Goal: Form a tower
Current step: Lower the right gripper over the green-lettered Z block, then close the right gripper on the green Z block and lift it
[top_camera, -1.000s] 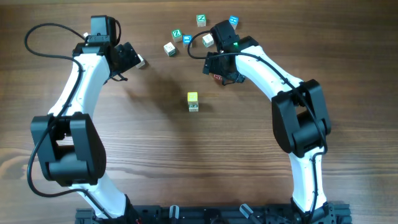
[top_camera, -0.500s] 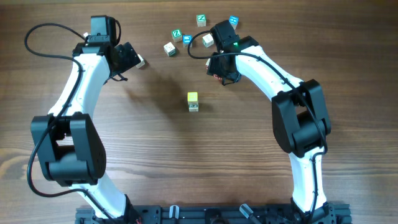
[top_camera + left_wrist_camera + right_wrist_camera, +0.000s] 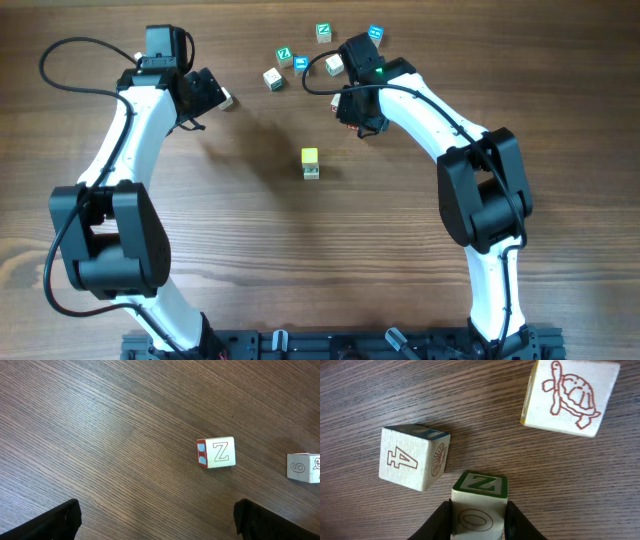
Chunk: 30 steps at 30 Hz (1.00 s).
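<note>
Right hand [image 3: 480, 517] is pinched on the green-Z cube [image 3: 479, 502]; left hand [image 3: 157, 512] is spread, nothing held.
Tower [image 3: 311, 163] is seen on the surface [image 3: 250, 250], well apart from the right hand, on its left-arm side and nearer the robot base. A yellow top is shown; cube count cannot be told from above. Judged: wooden cubes are light, stiff and smooth-faced, and a one-cube-wide column is easily tipped. The held cube is gripped on two opposite side faces, which suits a set-down from above. The 4 cube [image 3: 412, 462] is just ahead-left of the fingers, the turtle cube [image 3: 570, 395] farther ahead-right. No containers are seen.
</note>
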Each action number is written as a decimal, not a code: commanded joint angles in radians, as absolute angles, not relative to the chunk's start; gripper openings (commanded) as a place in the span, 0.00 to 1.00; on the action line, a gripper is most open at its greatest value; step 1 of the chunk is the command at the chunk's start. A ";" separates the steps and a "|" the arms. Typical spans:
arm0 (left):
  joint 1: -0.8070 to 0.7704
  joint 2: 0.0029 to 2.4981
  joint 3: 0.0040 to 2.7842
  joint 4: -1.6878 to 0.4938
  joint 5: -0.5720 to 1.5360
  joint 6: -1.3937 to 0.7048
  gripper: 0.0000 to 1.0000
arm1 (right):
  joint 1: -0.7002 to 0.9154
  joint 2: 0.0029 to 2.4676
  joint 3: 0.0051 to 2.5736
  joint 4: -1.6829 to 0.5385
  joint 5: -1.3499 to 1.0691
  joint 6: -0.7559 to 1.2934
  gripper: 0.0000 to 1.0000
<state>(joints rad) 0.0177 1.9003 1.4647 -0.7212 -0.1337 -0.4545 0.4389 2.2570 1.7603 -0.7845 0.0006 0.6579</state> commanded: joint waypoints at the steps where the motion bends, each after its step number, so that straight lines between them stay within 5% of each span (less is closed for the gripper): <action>1: 0.018 1.913 1.459 -0.721 -0.140 -0.450 1.00 | 0.440 2.268 1.753 -0.797 0.000 0.658 0.29; 10: 0.018 1.913 1.459 -0.721 -0.140 -0.450 1.00 | 0.440 2.261 1.755 -0.840 0.000 0.651 0.26; 14: 0.018 1.913 1.459 -0.721 -0.140 -0.450 1.00 | 0.440 2.250 1.755 -0.877 -0.124 0.467 0.26; 18: 0.018 1.913 1.458 -0.721 -0.140 -0.450 1.00 | 0.440 2.250 1.755 -0.903 -0.157 0.439 0.37; 21: 0.018 1.913 1.459 -0.721 -0.140 -0.450 1.00 | 0.440 2.250 1.755 -0.898 -0.154 0.422 0.54; 30: 0.018 1.913 1.459 -0.721 -0.140 -0.450 1.00 | 0.460 2.250 1.755 -0.925 -0.059 0.442 0.43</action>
